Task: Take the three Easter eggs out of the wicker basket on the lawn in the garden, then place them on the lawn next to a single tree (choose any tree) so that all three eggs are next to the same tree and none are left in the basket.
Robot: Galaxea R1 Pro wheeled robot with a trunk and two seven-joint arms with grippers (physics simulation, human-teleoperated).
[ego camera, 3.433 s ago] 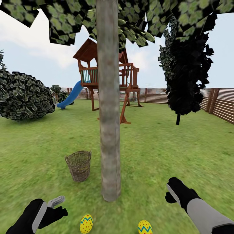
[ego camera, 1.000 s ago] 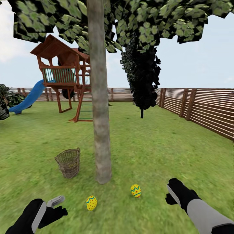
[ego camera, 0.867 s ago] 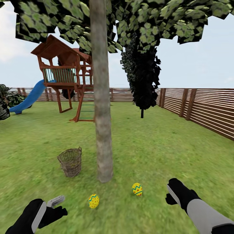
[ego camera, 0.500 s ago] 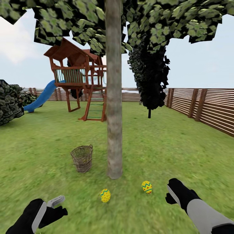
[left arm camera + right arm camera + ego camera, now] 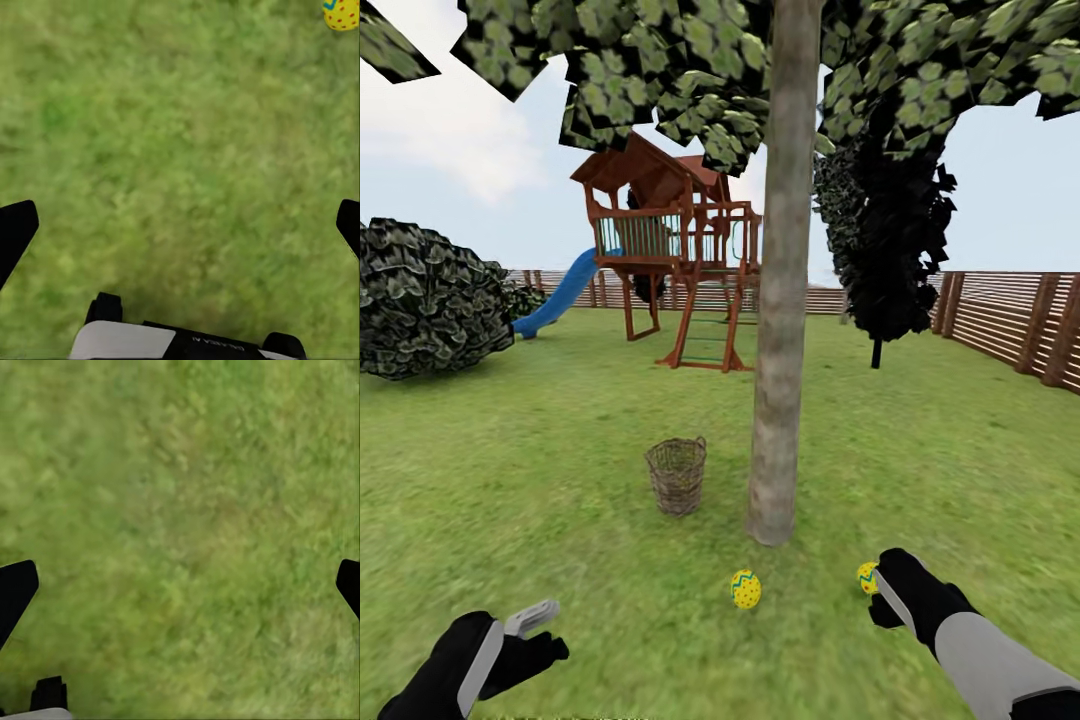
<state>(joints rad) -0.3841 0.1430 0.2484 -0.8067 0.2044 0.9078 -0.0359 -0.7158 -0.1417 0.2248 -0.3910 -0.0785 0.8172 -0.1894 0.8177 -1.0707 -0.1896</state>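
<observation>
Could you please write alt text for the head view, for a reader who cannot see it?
Two yellow patterned eggs lie on the lawn near the foot of a pale tree trunk, with a wicker basket standing just beyond. The robot's two grippers hover low in the foreground; a playset with a blue slide stands behind.

You see yellow eggs (image 5: 745,588) with red dots and a blue-green zigzag, a brown woven basket (image 5: 677,475), a mottled grey-brown trunk (image 5: 781,300), and blotchy green lawn (image 5: 540,480).

two eggs (image 5: 745,588) (image 5: 867,577), one basket (image 5: 677,476) (wicker), two trees (image 5: 781,330).
</observation>
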